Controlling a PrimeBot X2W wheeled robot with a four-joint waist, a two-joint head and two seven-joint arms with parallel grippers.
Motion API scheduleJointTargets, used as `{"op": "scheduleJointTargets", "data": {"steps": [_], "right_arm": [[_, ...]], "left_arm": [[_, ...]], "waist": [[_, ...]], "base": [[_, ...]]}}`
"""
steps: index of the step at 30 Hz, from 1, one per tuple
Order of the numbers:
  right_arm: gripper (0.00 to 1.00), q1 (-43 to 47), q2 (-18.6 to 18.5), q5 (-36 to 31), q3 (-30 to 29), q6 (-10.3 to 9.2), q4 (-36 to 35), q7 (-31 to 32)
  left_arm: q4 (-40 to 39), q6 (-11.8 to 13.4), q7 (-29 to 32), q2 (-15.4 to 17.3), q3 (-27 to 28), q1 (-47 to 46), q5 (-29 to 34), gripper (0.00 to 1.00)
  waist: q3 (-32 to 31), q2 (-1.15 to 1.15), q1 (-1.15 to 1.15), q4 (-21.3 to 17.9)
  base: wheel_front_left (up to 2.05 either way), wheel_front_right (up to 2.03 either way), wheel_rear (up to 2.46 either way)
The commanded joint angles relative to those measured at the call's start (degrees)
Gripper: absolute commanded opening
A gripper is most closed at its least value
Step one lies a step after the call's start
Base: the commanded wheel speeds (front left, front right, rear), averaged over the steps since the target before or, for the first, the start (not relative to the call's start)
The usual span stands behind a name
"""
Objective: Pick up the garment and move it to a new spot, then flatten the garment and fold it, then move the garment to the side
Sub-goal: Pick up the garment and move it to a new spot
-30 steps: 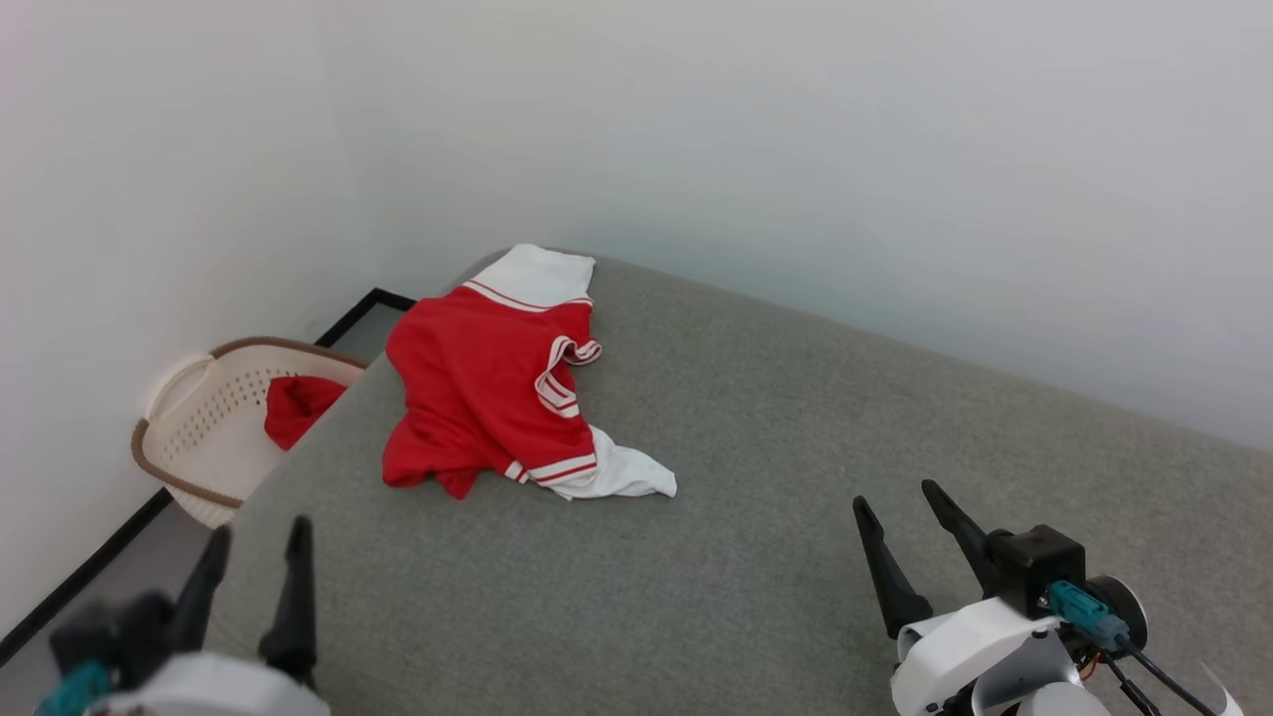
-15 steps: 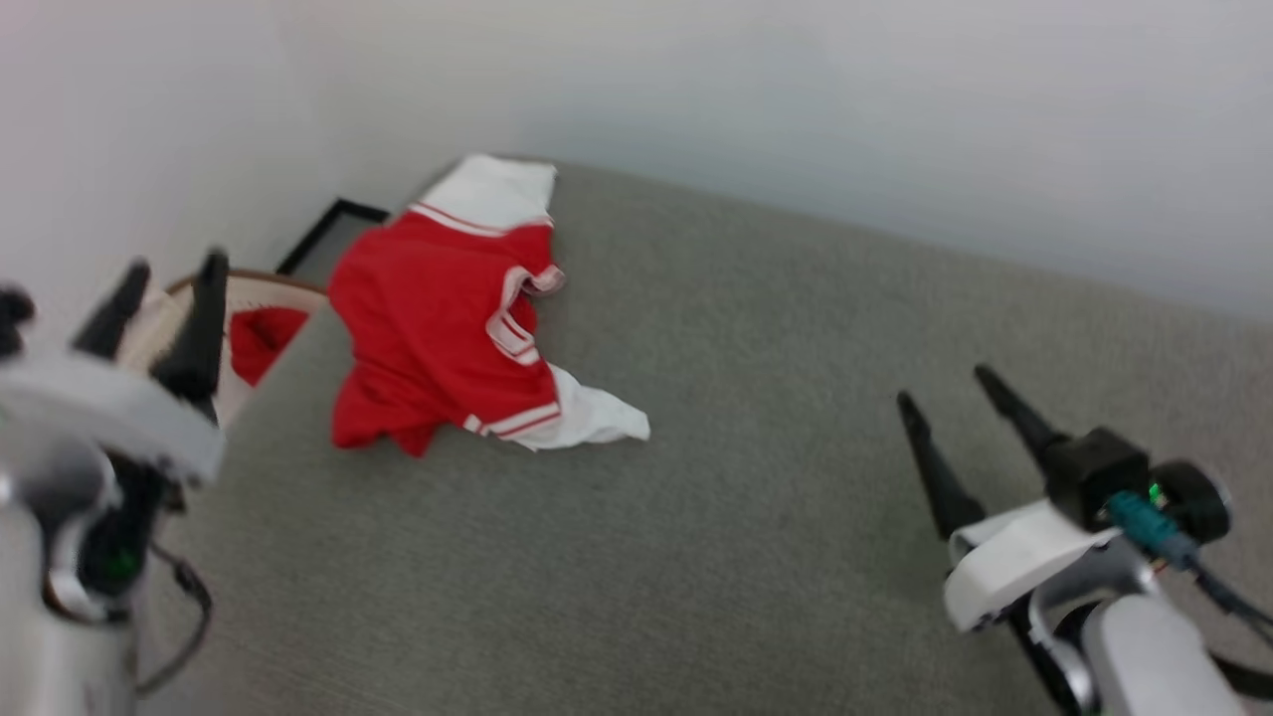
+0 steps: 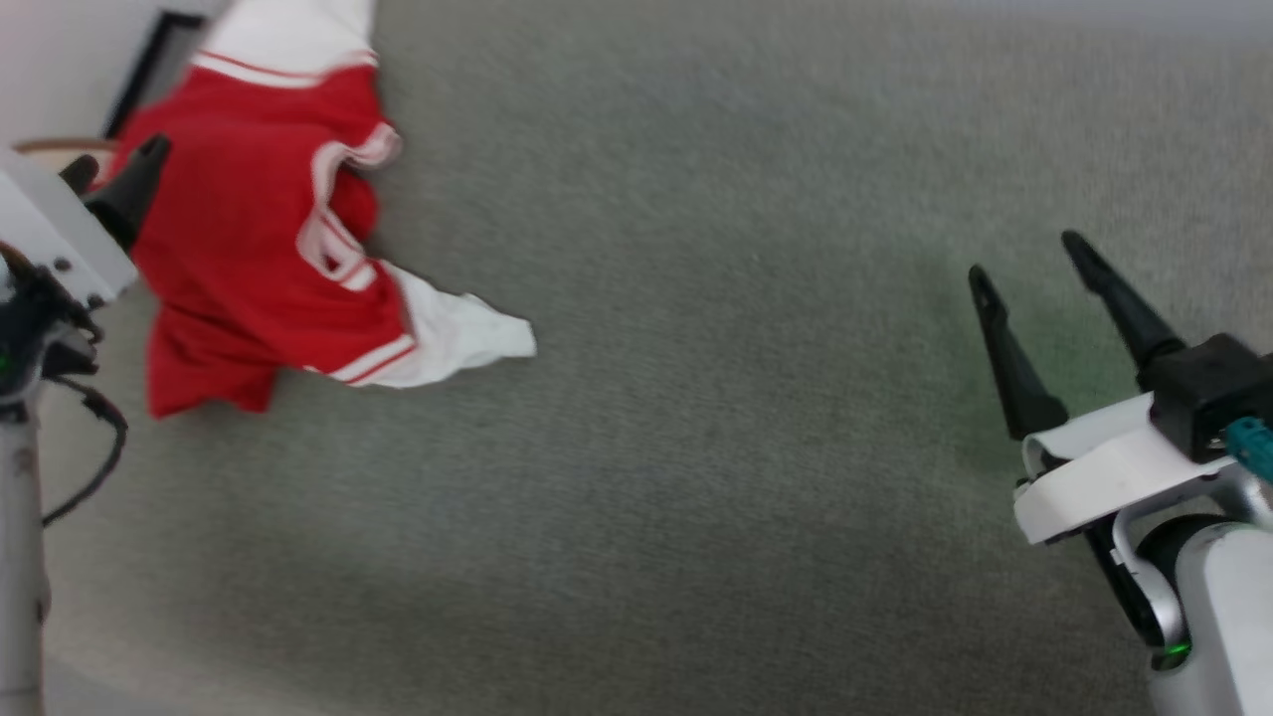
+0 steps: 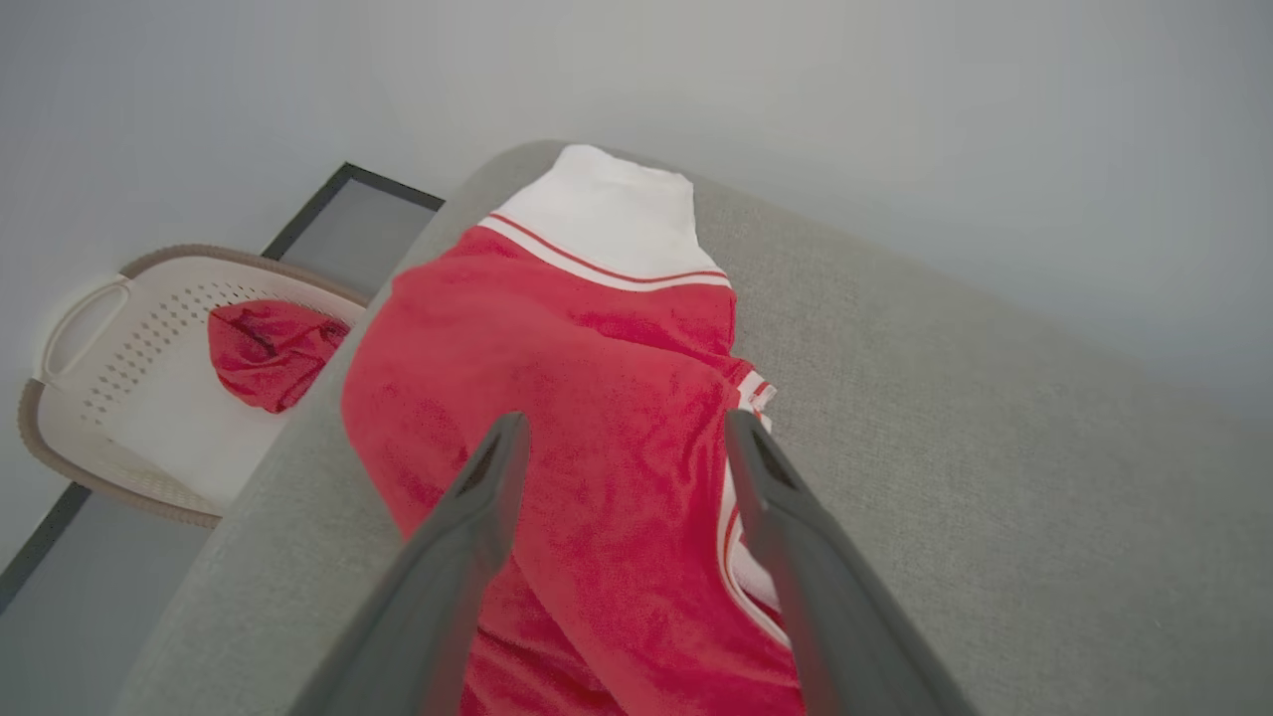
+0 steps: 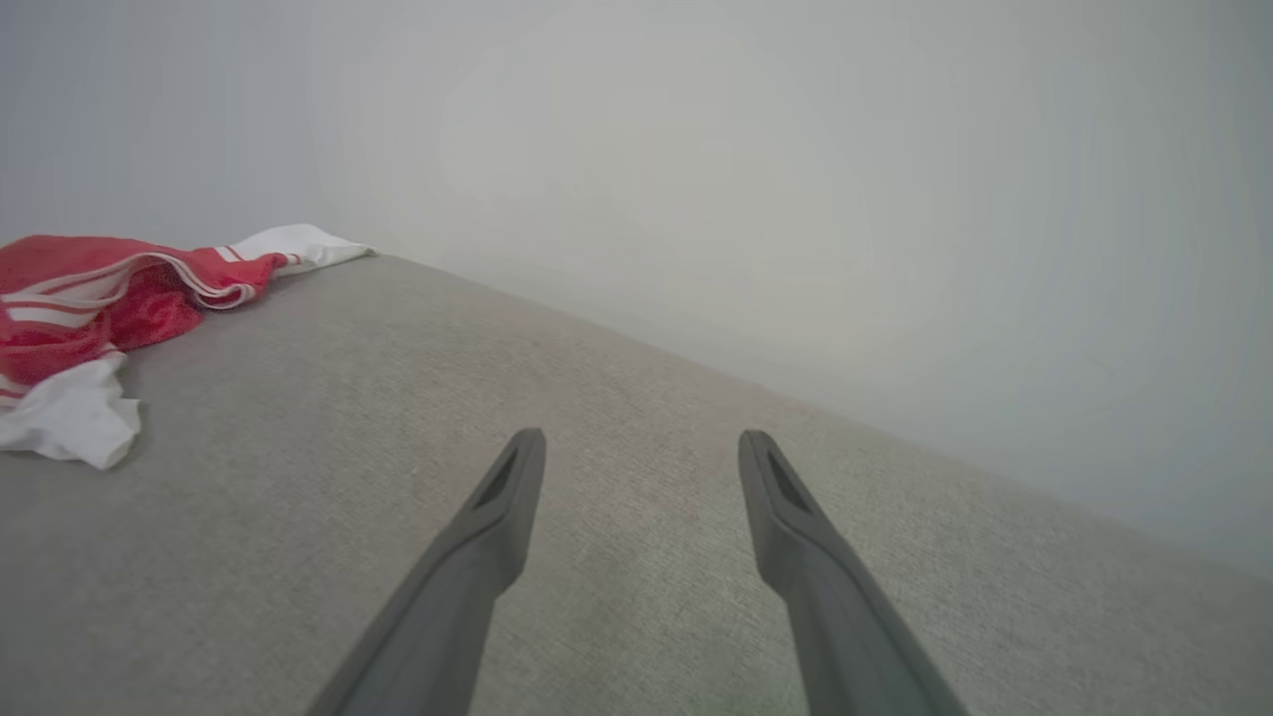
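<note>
You are at the very beginning of the task. The garment (image 3: pixel 249 239) lies crumpled near the far left corner of the grey fabric surface (image 3: pixel 696 418). One white sleeve lies toward the wall and the other is spread toward the middle. It is not lifted, not flattened and not folded. So every step is left for you: carry it to a new spot, spread it flat, fold it, and then put it to the side.

Your left gripper (image 4: pixel 625 423) hangs over the red body of the garment, with the fingers pointing along the cloth toward the far sleeve. Its jaws are released, wide apart, and they hold nothing. Whether the tips touch the cloth, I cannot tell.

Your right gripper (image 3: pixel 1024 257) is well apart from the garment, over the bare right part of the surface, with the fingers pointing toward the wall. Its jaws are also released and empty.

On the floor beside the surface stands a pale basket (image 4: pixel 85 303) with a small red cloth (image 4: pixel 269 348) inside. I judge this is not your target.
</note>
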Motion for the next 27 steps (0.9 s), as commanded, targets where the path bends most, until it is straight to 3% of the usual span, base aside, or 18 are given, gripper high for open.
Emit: {"op": "scheduleJointTargets", "data": {"steps": [1,12,19,20,21,27], "right_arm": [[1.00,-1.1,-0.2,0.0,-0.4,0.00,-1.1,0.4],[1.00,-1.4,-1.2,-0.3,-1.4,0.00,-7.1,3.2],[1.00,-1.9,-0.6,-0.7,-1.1,0.00,-8.5,4.6],[1.00,-1.8,-0.5,-0.7,-1.0,0.00,-8.5,4.7],[1.00,-1.7,-0.5,-0.6,-1.0,0.00,-8.5,4.7],[1.00,-0.2,-0.2,0.1,-1.1,0.00,-7.0,4.0]], "left_arm": [[2.1,1.0,1.7,-0.2,0.0,-2.4,-0.8,1.00],[17.8,3.5,14.3,1.2,-3.8,-10.5,-0.3,1.00],[24.8,2.6,14.5,-0.7,-5.5,-11.8,-0.3,1.00],[25.7,2.3,14.1,-1.0,-5.7,-11.9,-0.3,0.54],[26.4,2.0,13.2,-1.1,-5.7,-12.1,-0.2,0.00],[28.9,0.0,8.0,1.4,-6.2,-13.7,1.3,0.00]], "waist": [[9.2,0.00,0.00,-6.0],[14.0,0.00,0.00,-7.4],[14.4,0.00,0.00,-7.2],[14.1,0.00,0.00,-7.1],[13.8,0.00,0.00,-7.0],[9.9,0.00,0.00,-6.1]], "base": [[0.00,0.00,0.00],[0.00,0.00,0.00],[0.00,0.00,0.00],[0.00,0.00,0.00],[0.00,0.00,0.00],[0.00,0.00,0.00]]}}
